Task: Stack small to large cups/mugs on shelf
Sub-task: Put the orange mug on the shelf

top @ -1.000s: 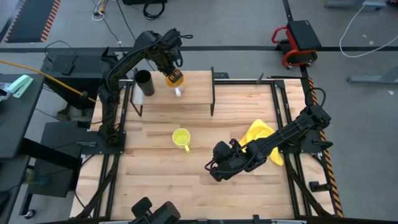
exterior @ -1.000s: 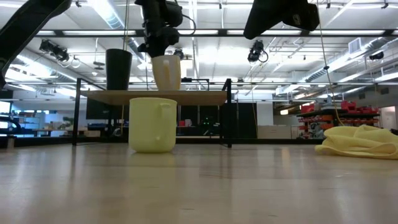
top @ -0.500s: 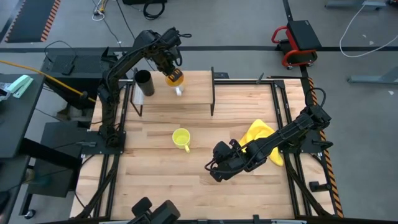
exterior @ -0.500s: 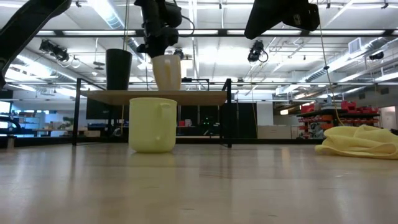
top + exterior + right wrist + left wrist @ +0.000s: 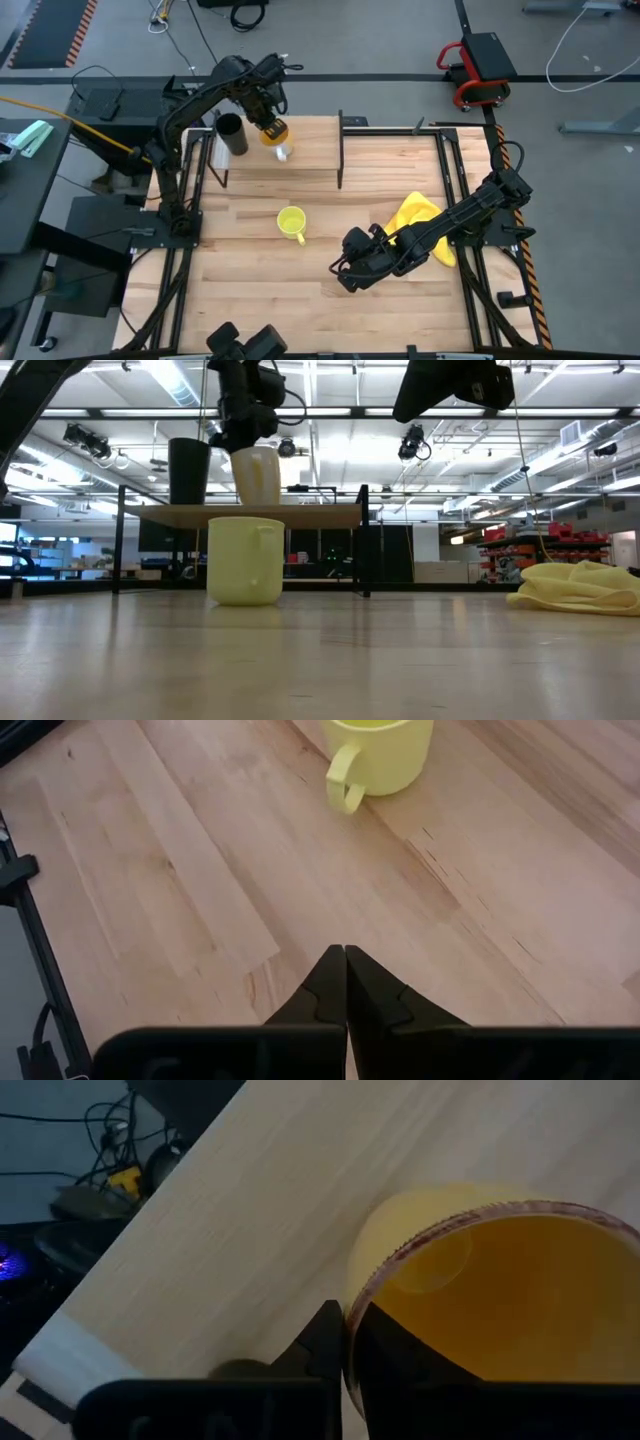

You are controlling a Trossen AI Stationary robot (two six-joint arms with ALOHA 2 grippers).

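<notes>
The orange cup [image 5: 274,133] stands on the light-wood shelf [image 5: 312,152] beside the black cup [image 5: 232,134], and my left gripper [image 5: 268,122] is shut on it from above. In the low view the orange cup [image 5: 257,476] looks pale next to the black cup [image 5: 188,470] on the shelf [image 5: 300,514]. The yellow-green mug [image 5: 291,222] sits on its base on the tabletop in front of the shelf, handle toward the near right. My right gripper [image 5: 344,270] hovers shut over the table, to the near right of the mug [image 5: 377,747]. My left gripper holds the orange cup by its rim [image 5: 356,1302]. One finger [image 5: 325,1342] is outside the wall and the other [image 5: 405,1365] is inside the cup. The fingers come from above, pointing down. The cup stays upright with its pale base [image 5: 258,501] on the shelf top.
A crumpled yellow cloth [image 5: 421,226] lies on the table's right side, under the right arm. Thin black shelf legs [image 5: 364,550] stand behind the mug [image 5: 245,560]. Bare shelf [image 5: 230,1230] runs to the right of the orange cup. Black frame rails edge the tabletop [image 5: 250,290].
My left gripper has carried the orange cup along the shelf toward the table's left, closer to the black cup, keeping its hold. The shelf seems to have shifted slightly left with it. The mug and the right arm have kept still.
</notes>
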